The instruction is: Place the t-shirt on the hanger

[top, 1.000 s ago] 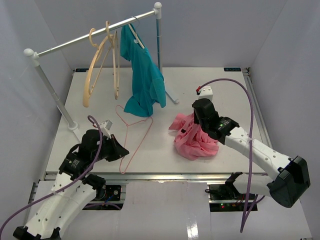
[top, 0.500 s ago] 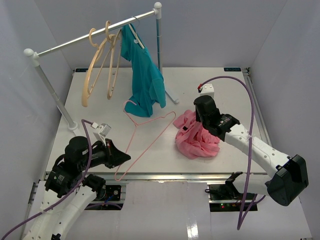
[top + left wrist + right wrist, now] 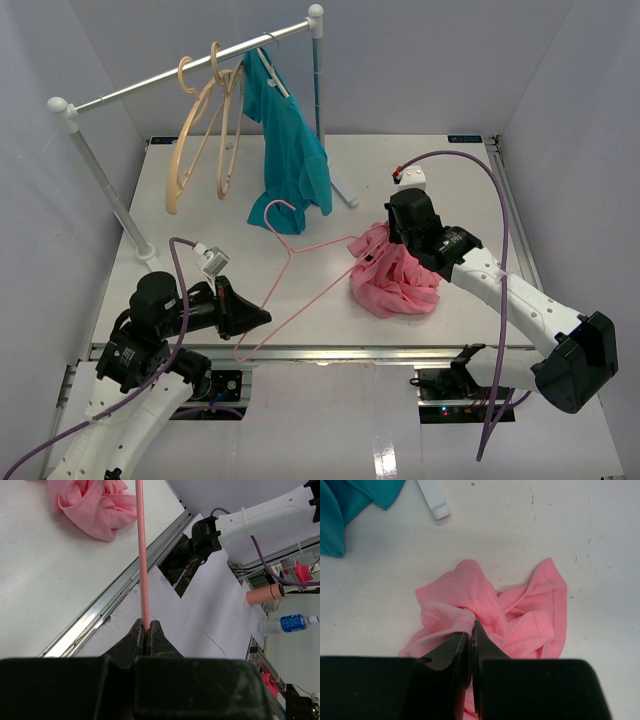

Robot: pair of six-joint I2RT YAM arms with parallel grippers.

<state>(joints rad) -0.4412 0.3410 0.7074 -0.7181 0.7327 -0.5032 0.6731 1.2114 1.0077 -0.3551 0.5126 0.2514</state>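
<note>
The salmon-pink t-shirt (image 3: pixel 392 275) lies crumpled on the table right of centre; it also shows in the left wrist view (image 3: pixel 95 502) and the right wrist view (image 3: pixel 485 605). The thin pink hanger (image 3: pixel 300 275) stretches from its hook near the teal shirt down to the front left, one end running to the t-shirt. My left gripper (image 3: pixel 262 318) is shut on the hanger's rod (image 3: pixel 144 570) near its low corner. My right gripper (image 3: pixel 388 240) is shut on a fold of the t-shirt at its upper edge (image 3: pixel 471 625).
A clothes rail (image 3: pixel 190 75) at the back carries two tan wooden hangers (image 3: pixel 205 135) and a teal shirt (image 3: pixel 290 150). A white box (image 3: pixel 411 179) with a purple cable sits on my right gripper. The table's metal front edge (image 3: pixel 110 605) runs near my left gripper.
</note>
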